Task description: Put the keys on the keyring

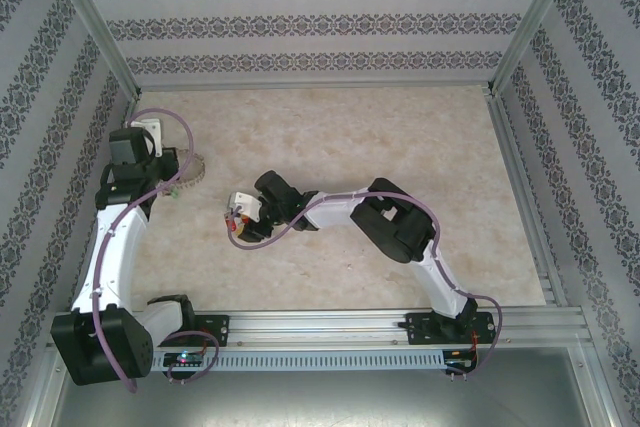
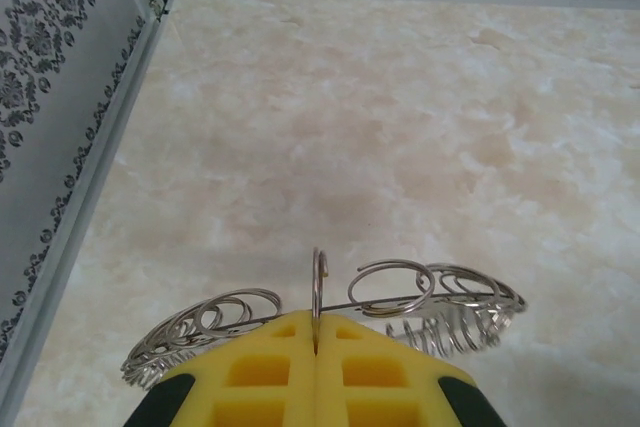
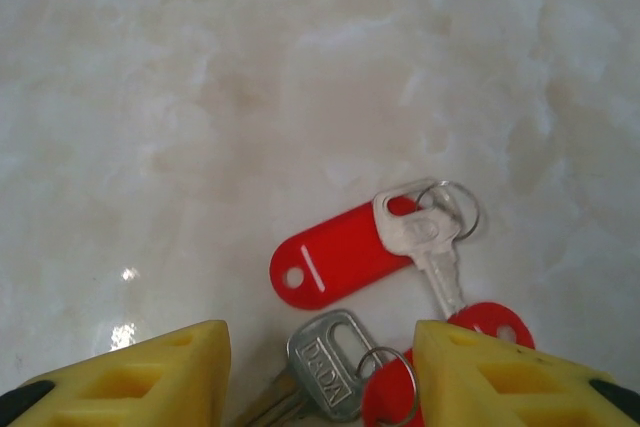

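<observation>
We see bright, even, diffuse light in all 3 views, and shadows stay faint. From above, the desk (image 1: 330, 127) looks pale and washed out, with only a thin soft shadow beside the right arm (image 1: 390, 217); that view is coarse. In the right wrist view 2 small white glints (image 3: 128, 274) sit on the desk, and the keys (image 3: 425, 237) shine. The ring (image 2: 400, 292) catches sharp highlights. The left claw (image 2: 316, 332) and right claw (image 3: 320, 339) look slightly soft at the bottom edge.

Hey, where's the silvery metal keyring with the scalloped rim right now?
The silvery scalloped metal keyring is pinched between the left gripper's yellow fingers, at the table's left side close to the patterned wall.
</observation>
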You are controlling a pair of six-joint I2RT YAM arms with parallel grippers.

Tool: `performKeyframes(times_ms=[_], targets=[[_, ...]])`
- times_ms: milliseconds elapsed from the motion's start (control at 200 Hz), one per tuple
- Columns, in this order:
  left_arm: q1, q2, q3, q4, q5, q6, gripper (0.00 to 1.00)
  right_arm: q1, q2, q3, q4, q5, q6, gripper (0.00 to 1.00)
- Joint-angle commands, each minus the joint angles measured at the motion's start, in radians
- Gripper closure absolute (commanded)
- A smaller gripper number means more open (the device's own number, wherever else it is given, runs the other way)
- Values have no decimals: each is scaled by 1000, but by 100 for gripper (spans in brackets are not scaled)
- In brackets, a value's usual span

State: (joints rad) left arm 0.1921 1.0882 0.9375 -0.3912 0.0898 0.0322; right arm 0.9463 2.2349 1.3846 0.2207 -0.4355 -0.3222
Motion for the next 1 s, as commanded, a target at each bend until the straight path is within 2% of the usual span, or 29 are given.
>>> performKeyframes(times_ms=[0,55,135,360,510,610,814,994], targets=[[12,-32,-15,49,37,-8,100,3,16,-22,-11,-32,-12,54],[12,-35,-21,53,44,-8,100,1,7,-45,0,-41,-12,63],[12,-36,-25,57,61,-8,100,2,-21,-84,9,-44,1,67],[12,-36,-36,71,103,-10,100,-20,-90,-194,43,-105,11,65],[12,-36,-42,81,122,-9,100,-38,-117,-241,93,-222,21,64],[12,-33,-43,83,130,-9,100,-42,-131,-247,70,-249,13,65],[12,-25,-41,83,153,-14,100,-66,-176,-317,61,-233,-8,67],[12,-22,-44,88,177,-15,100,-121,-282,-493,141,-175,39,67]])
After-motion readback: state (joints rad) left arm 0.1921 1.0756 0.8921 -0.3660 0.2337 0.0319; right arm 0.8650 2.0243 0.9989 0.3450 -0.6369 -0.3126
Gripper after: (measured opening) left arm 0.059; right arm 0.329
